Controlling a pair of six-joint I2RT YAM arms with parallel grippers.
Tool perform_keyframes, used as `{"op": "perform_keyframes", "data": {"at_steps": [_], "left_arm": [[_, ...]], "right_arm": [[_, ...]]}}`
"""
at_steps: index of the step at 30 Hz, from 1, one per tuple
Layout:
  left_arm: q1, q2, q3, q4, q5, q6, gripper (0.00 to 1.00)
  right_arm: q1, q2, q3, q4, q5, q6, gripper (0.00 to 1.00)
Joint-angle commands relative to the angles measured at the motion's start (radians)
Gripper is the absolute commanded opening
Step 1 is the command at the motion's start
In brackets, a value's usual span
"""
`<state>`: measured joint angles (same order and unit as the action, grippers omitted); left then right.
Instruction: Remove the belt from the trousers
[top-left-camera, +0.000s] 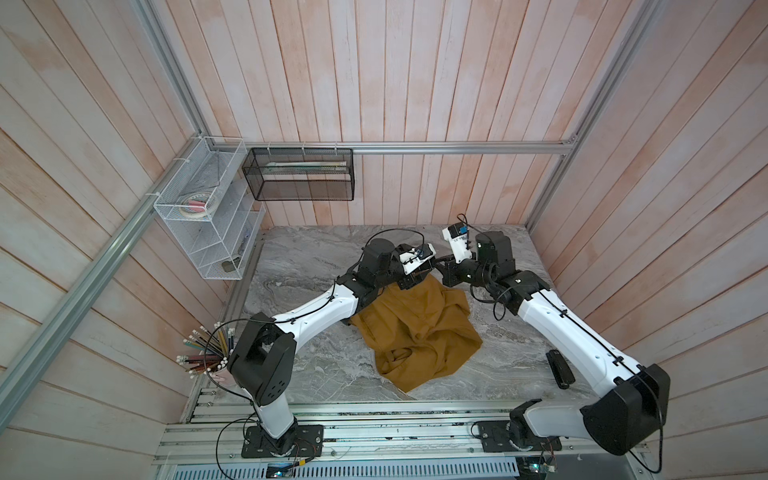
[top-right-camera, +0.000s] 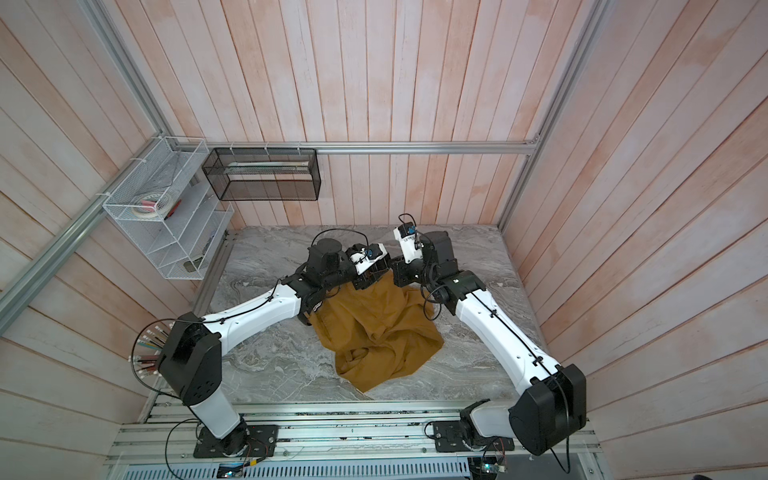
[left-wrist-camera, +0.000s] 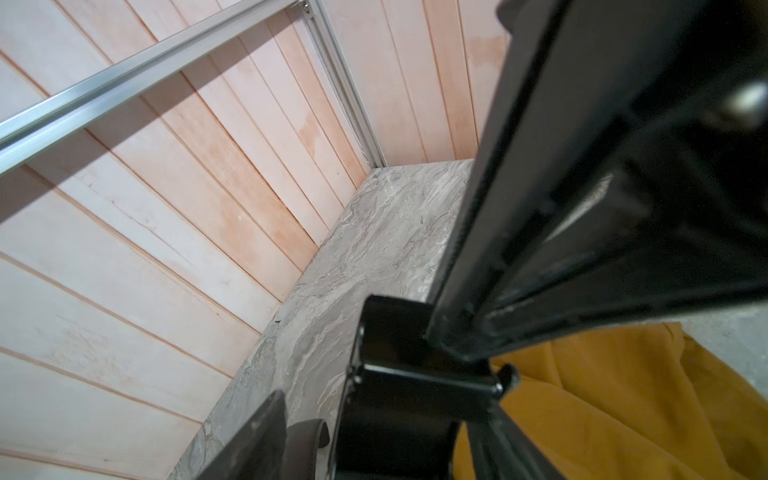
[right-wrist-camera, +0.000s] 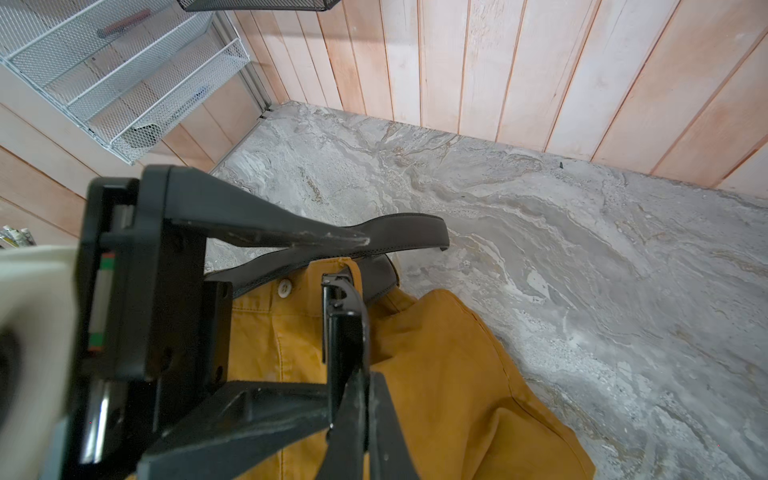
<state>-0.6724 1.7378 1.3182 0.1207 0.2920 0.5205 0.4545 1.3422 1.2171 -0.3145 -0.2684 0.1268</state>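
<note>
The mustard trousers lie crumpled on the marble table, waist toward the far wall. In the right wrist view the black belt loops off the waistband beside the pale button. My right gripper is shut on the belt's dark buckle, which stands up from the waist. My left gripper is open, one finger on each side of the buckle and the strap. In both top views the two grippers meet over the waist, left and right. The arms hide the belt there.
A short black bar lies on the table by the right arm. A cup of pencils stands at the front left. A white wire rack and a black mesh basket hang on the walls.
</note>
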Motion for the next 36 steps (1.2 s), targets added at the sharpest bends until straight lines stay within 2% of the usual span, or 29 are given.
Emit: {"op": "perform_keyframes", "data": {"at_steps": [1,7,8,10,12,17,20,23,27,29,36], "left_arm": [[0.0,0.021,0.027,-0.031,0.039,0.012,0.58],[0.0,0.017,0.042,-0.05,0.087,0.005,0.25],[-0.001,0.016,0.047,-0.051,0.091,-0.003,0.2],[0.0,0.015,0.06,-0.05,0.092,-0.032,0.15],[0.002,0.009,0.064,-0.033,0.084,-0.057,0.1],[0.04,-0.021,0.07,0.049,0.128,-0.203,0.09],[0.062,-0.042,0.07,0.119,0.188,-0.299,0.09],[0.069,-0.056,0.08,0.157,0.221,-0.352,0.08],[0.069,-0.064,0.101,0.161,0.239,-0.385,0.08],[0.069,-0.074,0.101,0.167,0.246,-0.397,0.07],[0.071,-0.123,0.095,0.164,0.251,-0.413,0.07]], "right_arm": [[-0.005,-0.043,0.024,0.054,-0.025,0.003,0.0],[-0.007,-0.089,-0.026,0.14,-0.019,-0.009,0.0],[-0.007,-0.107,-0.043,0.167,-0.022,-0.015,0.09],[-0.007,-0.166,-0.103,0.245,-0.011,-0.02,0.35],[-0.007,-0.247,-0.188,0.337,0.022,-0.023,0.46],[-0.008,-0.501,-0.52,0.687,0.234,-0.006,0.72],[-0.008,-0.545,-0.696,0.887,0.244,0.031,0.78],[-0.008,-0.452,-0.742,0.98,0.174,0.109,0.79],[-0.007,-0.263,-0.699,1.094,0.029,0.17,0.82],[-0.004,-0.183,-0.677,1.156,-0.014,0.167,0.85],[-0.004,0.045,-0.573,1.223,-0.147,0.164,0.85]]}}
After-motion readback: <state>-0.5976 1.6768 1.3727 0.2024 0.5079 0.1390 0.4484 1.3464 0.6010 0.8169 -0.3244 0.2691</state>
